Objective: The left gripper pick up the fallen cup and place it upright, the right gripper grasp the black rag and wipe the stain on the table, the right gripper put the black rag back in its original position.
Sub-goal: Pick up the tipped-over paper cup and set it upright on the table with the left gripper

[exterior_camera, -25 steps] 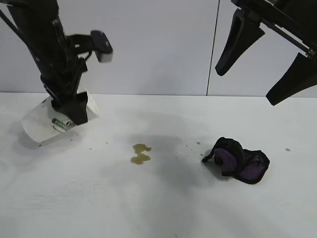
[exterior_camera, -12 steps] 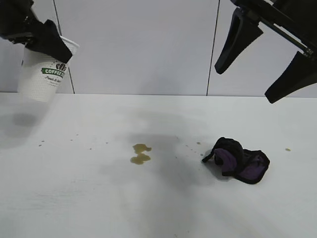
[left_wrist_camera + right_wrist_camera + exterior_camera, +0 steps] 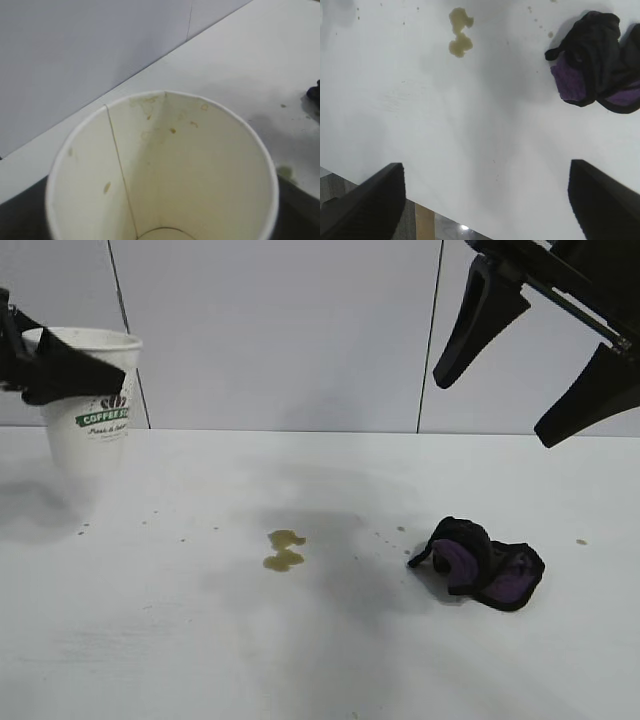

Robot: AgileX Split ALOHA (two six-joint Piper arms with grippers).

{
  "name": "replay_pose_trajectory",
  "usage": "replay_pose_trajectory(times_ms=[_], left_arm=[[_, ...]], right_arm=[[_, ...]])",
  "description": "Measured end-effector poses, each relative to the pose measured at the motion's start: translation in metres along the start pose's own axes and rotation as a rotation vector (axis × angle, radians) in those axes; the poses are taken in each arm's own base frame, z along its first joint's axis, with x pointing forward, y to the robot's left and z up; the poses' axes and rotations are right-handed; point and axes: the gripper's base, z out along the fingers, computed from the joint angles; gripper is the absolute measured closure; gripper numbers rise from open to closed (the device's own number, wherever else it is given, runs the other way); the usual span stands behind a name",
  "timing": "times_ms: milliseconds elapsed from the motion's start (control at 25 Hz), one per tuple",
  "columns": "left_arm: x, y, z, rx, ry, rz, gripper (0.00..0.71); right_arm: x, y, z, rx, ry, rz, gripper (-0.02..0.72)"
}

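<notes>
The cup (image 3: 92,430) is upright at the far left of the table (image 3: 300,660), its base still in the air above the surface. My left gripper (image 3: 72,373) is shut around its upper part, one black finger across the rim. The left wrist view looks down into the cup (image 3: 165,170), whose inside has brown flecks. The stain (image 3: 283,550) lies at the table's middle and also shows in the right wrist view (image 3: 460,39). The black rag (image 3: 480,562) lies to the right of the stain (image 3: 597,62). My right gripper (image 3: 497,410) hangs open high above the rag (image 3: 485,170).
Small brown specks (image 3: 580,541) dot the table around the stain and rag. A grey-white panelled wall (image 3: 300,330) stands behind the table. The table's near edge (image 3: 435,217) shows in the right wrist view.
My left gripper has lifted the tilted cup off the table, turned it upright, and lowered it at the far left. The right gripper, rag and stain have not moved.
</notes>
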Motion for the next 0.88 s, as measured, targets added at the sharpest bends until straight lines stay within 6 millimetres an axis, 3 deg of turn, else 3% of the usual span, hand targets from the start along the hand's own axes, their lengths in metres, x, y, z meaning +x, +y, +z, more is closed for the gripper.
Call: replay_pose_trajectory(times_ms=[400,880], left_arm=[[0.04,-0.004,0.023,0.061,0.061,-0.031,0.134],[0.042,-0.005,0.025,0.076,0.051,0.032,0.134]], right_arm=[[-0.002,0.0,0.0,0.001,-0.02,0.0,0.094],[-0.003,0.0,0.0,0.002,-0.029,0.0,0.094]])
